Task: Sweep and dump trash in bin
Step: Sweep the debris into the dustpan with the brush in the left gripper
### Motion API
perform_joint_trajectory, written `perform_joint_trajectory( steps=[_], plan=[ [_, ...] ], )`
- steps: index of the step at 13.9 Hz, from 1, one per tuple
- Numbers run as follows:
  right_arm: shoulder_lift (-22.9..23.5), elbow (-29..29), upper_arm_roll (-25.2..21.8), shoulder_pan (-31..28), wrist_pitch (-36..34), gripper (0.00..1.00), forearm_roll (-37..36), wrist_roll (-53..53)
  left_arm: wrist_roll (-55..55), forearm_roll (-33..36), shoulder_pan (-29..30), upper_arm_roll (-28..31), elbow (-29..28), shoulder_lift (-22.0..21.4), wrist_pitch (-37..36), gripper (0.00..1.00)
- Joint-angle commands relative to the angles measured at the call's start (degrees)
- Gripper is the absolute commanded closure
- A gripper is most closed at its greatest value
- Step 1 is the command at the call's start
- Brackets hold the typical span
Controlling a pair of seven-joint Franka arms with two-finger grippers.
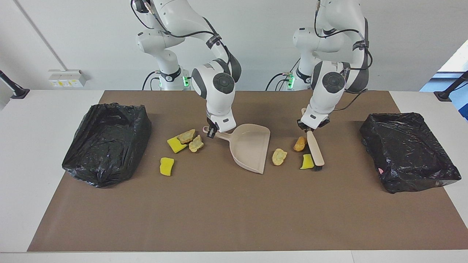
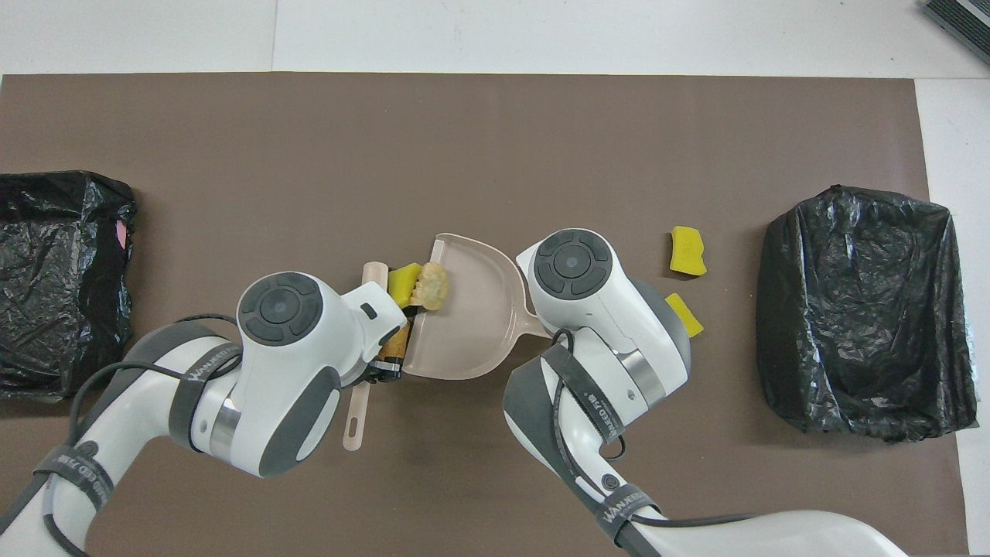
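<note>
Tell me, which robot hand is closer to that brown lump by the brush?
Left. The left gripper, holding the brush, is right beside the brown lump; the right gripper holds the dustpan handle.

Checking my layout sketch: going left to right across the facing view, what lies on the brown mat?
Black-lined bin → four scraps → dustpan → tan scrap → brown lump → yellow scrap → brush → second black-lined bin.

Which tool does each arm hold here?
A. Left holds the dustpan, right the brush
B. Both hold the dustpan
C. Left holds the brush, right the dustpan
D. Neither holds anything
C: the left pincer is shut on the brush, and the right pincer is shut on the handle of the dustpan.
</note>
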Motion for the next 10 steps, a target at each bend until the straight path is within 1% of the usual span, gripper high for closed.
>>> perform_joint_trajectory(
  steps=[1, 2, 4, 6, 8, 10],
  plan=[
    [-0.4, -0.9, 0.2, -0.5, 0.0, 1.0, 0.9, 0.5, 2.4, -3.2, -4.0, 0.4, 0.8, -0.4, 0.6, 1.0],
    [-0.4, -0.9, 0.2, -0.5, 0.0, 1.0, 0.9, 0.5, 2.5, -5.3, -5.4, 0.4, 1.8, -0.3, 0.5, 1.0],
    [-0.4, -0.8, 0.2, -0.5, -0.4, 1.0, 0.9, 0.5, 2.6, -6.3, -7.3, 0.4, 3.0, -0.5, 0.1, 1.0],
    [-0.4, -0.8, 0.2, -0.6, -0.4, 1.0, 0.9, 0.4, 1.5, -6.4, -7.1, 0.2, 4.1, -2.5, -1.7, 1.0],
    [-0.4, -0.8, 0.2, -0.7, -0.4, 1.0, 0.9, 0.3, 1.6, -6.4, -6.6, 0.9, 4.3, -5.9, -6.2, 1.0],
    [-0.4, -0.8, 0.2, -0.7, -0.4, 1.0, 0.8, 0.2, 1.2, -6.4, -5.3, 1.1, 4.0, -8.9, -13.4, 1.0]
  ],
)
